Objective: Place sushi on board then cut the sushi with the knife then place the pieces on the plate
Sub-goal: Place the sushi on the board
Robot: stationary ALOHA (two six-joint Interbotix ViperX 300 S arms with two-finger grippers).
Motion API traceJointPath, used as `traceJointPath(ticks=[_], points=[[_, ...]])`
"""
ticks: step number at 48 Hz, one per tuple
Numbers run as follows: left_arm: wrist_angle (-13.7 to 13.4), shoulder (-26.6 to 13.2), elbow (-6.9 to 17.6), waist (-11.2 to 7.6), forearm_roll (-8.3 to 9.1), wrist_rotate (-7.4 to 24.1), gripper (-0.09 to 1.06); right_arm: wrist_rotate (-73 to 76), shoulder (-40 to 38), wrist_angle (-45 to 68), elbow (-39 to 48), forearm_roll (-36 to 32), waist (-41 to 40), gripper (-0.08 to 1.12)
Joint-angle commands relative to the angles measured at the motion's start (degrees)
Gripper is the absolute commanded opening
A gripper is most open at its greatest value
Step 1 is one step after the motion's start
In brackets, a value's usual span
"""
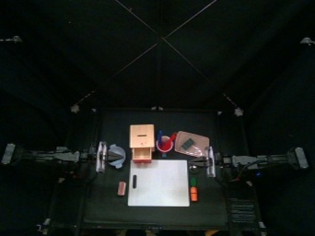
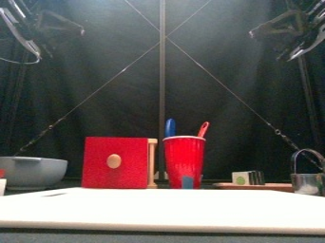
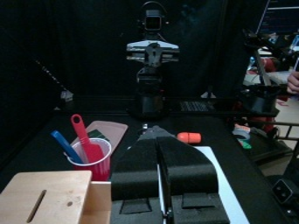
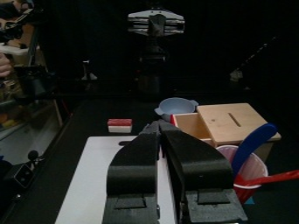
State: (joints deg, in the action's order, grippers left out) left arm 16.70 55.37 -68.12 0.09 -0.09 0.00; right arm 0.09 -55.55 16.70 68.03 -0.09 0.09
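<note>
A white cutting board (image 1: 160, 182) lies at the table's front middle with nothing on its centre. Behind it stands a red cup (image 2: 184, 161) holding a blue knife (image 2: 170, 126) and a red knife (image 2: 202, 128). A dark sushi roll (image 2: 248, 177) rests on the pink tray (image 1: 193, 143) at the back right. My left gripper (image 1: 109, 157) hangs at the board's left, jaws together and holding nothing. My right gripper (image 1: 209, 159) hangs at the board's right, likewise shut and holding nothing. Both are raised off the table.
A wooden box (image 1: 144, 136) with a red drawer front stands behind the board. A blue-grey bowl (image 2: 26, 171) sits at the left and a metal cutter (image 2: 306, 178) at the far right. One small toy (image 1: 122, 188) lies left of the board, an orange one (image 1: 193, 194) at its right edge.
</note>
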Motion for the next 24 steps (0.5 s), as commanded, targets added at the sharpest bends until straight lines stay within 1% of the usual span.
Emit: traceJointPath(ticks=[1, 4, 8, 11, 16, 19, 21, 23, 24], points=[[0.1, -3.4, 3.4, 0.62, 1.76, 0.5, 0.01, 0.2, 2.4, -0.8, -1.9, 0.2, -0.4, 0.13], [-0.1, -4.1, 4.3, 0.97, 2.46, 0.5, 0.02, 0.4, 4.0, -3.3, -3.1, 0.4, -1.1, 0.13], [-0.2, -4.7, 5.1, 1.58, 3.08, 0.5, 0.03, 0.4, 7.0, -11.0, -6.2, 0.2, -3.5, 0.13], [-0.3, -5.0, 5.5, 2.46, 3.25, 0.6, 0.04, 0.2, 8.9, -19.3, -9.1, -0.3, -5.3, 0.13], [-0.3, -5.1, 5.3, 3.78, 3.25, 0.5, 0.04, -0.4, 12.2, -36.9, -14.5, -2.7, -8.4, 0.15], [-0.2, -5.1, 5.0, 4.31, 3.25, 0.5, 0.04, -0.7, 13.3, -44.4, -16.8, -4.8, -9.6, 0.19], [-0.2, -5.1, 5.0, 4.48, 3.25, 0.5, 0.04, -0.9, 13.5, -47.4, -17.8, -6.3, -9.9, 0.22], [-0.2, -5.1, 5.0, 4.66, 3.25, 0.5, 0.04, -1.0, 13.5, -49.6, -18.3, -7.9, -10.0, 0.27], [-0.2, -5.1, 5.0, 4.75, 3.25, 0.5, 0.04, -1.1, 13.5, -50.4, -18.5, -9.1, -10.0, 0.32]])
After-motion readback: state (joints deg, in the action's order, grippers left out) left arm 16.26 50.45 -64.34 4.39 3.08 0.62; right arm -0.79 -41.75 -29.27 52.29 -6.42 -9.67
